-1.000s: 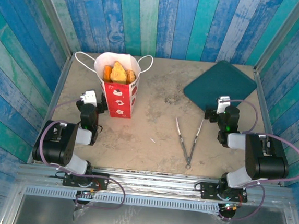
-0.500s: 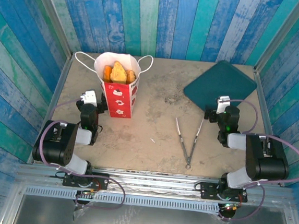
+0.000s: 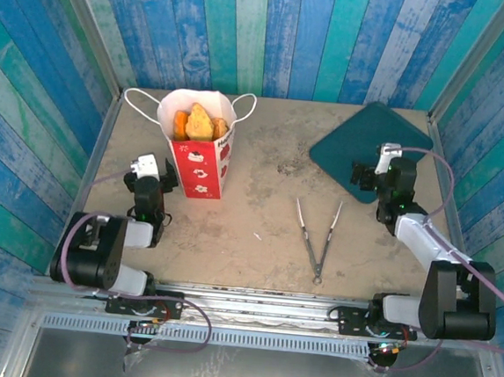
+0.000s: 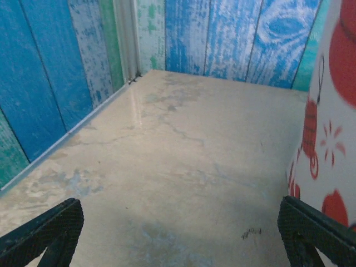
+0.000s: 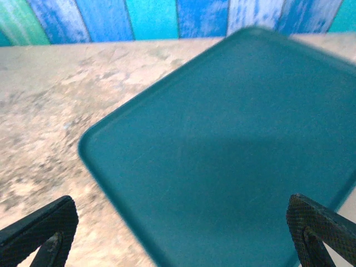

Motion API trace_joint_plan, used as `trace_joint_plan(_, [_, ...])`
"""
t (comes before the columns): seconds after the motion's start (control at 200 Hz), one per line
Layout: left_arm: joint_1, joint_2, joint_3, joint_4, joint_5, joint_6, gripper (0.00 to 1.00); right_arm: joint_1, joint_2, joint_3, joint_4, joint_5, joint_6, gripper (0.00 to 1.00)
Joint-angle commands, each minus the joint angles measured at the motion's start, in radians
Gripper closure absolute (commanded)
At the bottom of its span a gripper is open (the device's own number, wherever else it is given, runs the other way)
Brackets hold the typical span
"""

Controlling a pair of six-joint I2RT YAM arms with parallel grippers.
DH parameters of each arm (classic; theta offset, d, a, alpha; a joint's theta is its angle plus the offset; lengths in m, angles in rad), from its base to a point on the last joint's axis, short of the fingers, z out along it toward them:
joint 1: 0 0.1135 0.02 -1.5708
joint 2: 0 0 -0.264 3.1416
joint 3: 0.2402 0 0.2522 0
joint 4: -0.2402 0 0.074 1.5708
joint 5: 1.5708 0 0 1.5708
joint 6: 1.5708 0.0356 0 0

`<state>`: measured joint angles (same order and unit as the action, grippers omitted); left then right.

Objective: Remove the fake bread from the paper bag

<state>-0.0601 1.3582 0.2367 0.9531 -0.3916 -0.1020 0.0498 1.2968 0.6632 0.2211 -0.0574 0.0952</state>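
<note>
The fake bread (image 3: 200, 124) sits in the upright paper bag (image 3: 199, 162), just beside your left end effector (image 4: 179, 208), which is wide open. Your right end effector (image 5: 179, 208), also open, faces the teal tray (image 3: 371, 139). Tongs (image 3: 317, 234) lie on the bench (image 3: 261, 180) between the arms.

- The paper bag (image 3: 200, 162) has dark lettering near the top of its white side, too small and blurred to read.
- Nothing else legible.
</note>
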Motion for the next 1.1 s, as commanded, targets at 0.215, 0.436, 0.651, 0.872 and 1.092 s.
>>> trace_joint_plan(0.215, [0.006,-0.402,0.118,-0.595,-0.250,-0.177,0.06,-0.011,0.076,0.182,-0.487,-0.260,0.154,0.01])
trace_joint_plan(0.436, [0.005,-0.613,0.256,-1.121,-0.208,-0.559,0.06,0.077,0.042,0.201,-0.715,-0.324,0.145,0.04])
trace_joint_plan(0.651, [0.006,-0.784,0.291,-1.292,0.081,-0.645,0.06,0.330,-0.193,0.125,-0.897,0.037,0.334,0.10])
trace_joint_plan(0.872, [0.006,-0.895,0.358,-1.410,0.192,-0.629,0.06,0.413,-0.302,0.019,-0.963,-0.049,0.480,0.22])
trace_joint_plan(1.092, [0.005,-0.886,0.401,-1.424,0.289,-0.593,0.06,0.461,-0.181,-0.025,-0.878,-0.076,0.500,0.23])
